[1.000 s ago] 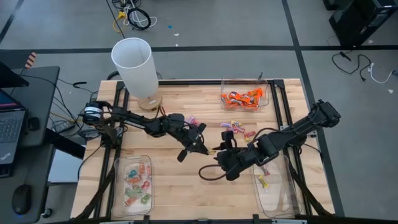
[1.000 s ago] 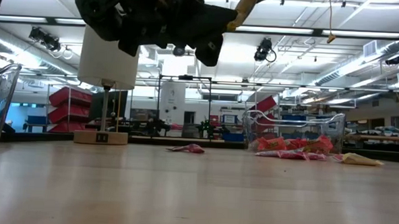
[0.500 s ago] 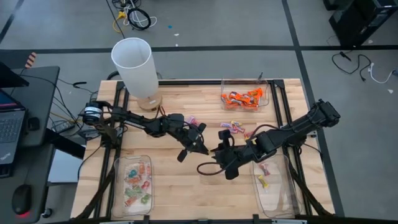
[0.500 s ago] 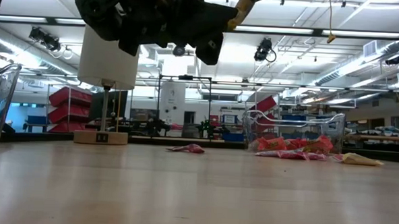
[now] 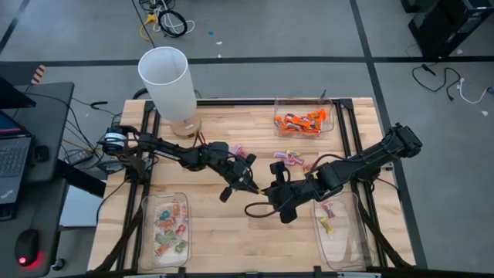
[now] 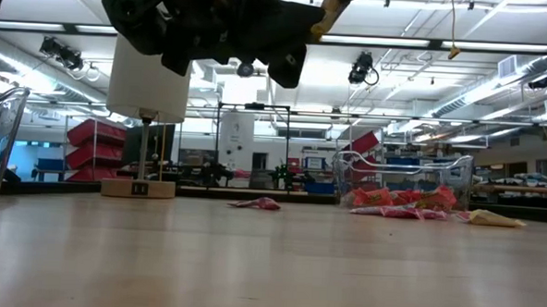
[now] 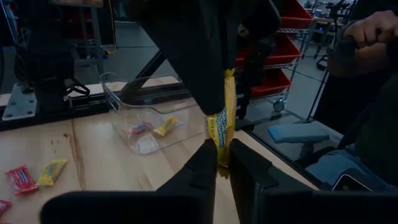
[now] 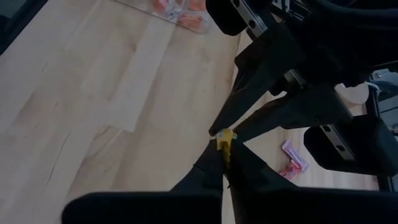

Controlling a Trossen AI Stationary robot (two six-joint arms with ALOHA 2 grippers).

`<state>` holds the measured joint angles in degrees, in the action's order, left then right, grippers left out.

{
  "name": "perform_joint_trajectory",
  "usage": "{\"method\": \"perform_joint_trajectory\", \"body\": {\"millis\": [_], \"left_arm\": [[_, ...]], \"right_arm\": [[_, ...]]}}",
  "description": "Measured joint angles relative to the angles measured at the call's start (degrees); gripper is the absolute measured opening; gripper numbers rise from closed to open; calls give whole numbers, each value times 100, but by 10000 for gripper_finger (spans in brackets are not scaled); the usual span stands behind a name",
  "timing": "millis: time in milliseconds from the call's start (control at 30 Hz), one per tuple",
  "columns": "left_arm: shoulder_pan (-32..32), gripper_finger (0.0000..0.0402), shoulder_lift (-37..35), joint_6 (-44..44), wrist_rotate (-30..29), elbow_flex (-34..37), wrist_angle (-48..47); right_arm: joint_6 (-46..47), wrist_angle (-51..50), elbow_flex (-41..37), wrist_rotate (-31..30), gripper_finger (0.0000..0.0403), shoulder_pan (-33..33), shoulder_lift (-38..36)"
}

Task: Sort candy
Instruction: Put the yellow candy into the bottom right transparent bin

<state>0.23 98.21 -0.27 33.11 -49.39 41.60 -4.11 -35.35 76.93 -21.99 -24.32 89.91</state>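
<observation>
Since the earlier pictures, the right gripper (image 5: 265, 191) has been shut beside the left gripper (image 5: 255, 188), so that the two tips now meet above the middle of the table (image 5: 208, 232).

From above, a yellow candy (image 5: 263, 188) is just made out where the tips touch. Loose candies (image 5: 292, 158) lie beyond the grippers, and three trays (image 5: 164, 225) hold sorted ones: pale ones on the left gripper's side, orange ones at the far edge, a yellow one and a pink-red one on the right gripper's side.

At table height, both grippers are seen high above the wood, with the yellow wrapper (image 6: 325, 11) sticking out between them.

In the left wrist view, the wrapper (image 7: 219, 127) is pinched at one end by the left jaws, nearly closed, and gripped at the other end by the dark jaws opposite.

In the right wrist view, the right jaws are closed on the yellow end (image 8: 224, 140), directly against the opposing tips.

A handover is judged to be under way. If the left jaws are opened late, the wrapper may be torn; if the right grip is only on the wrapper's edge, the candy may be dropped.
</observation>
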Motion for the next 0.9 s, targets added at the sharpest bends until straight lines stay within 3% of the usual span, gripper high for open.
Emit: {"method": "perform_joint_trajectory", "body": {"millis": [233,433,900], "left_arm": [[2,106,-2,-37,-34,0,-156],[5,153,-2,-39,-475,0,-472],[13,167,-2,-17,-497,0,-685]], "right_arm": [[72,1,0,72,2,-9,0],[272,-200,0,88,1,-7,-18],[2042,-1488,2,1040,0,-22,-787]]}}
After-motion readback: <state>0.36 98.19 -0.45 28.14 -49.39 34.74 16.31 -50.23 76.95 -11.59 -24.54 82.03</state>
